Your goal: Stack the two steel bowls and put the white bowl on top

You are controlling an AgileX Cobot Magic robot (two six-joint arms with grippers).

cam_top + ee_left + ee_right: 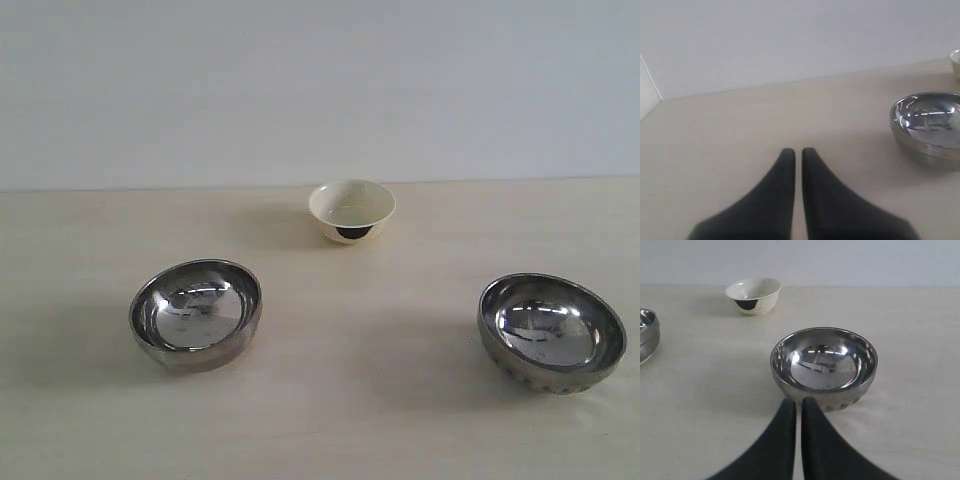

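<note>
Two shiny steel bowls stand upright and apart on the pale table: one at the left, one at the right. The small cream-white bowl with a dark patch low on its side sits farther back between them. No arm shows in the exterior view. In the left wrist view my left gripper is shut and empty, with the left steel bowl off to one side. My right gripper is shut and empty too, its tips just short of the right steel bowl; the white bowl lies beyond.
A plain pale wall rises behind the table's back edge. A white panel edge shows at the table's corner in the left wrist view. The rim of the left steel bowl peeks in at the side of the right wrist view.
</note>
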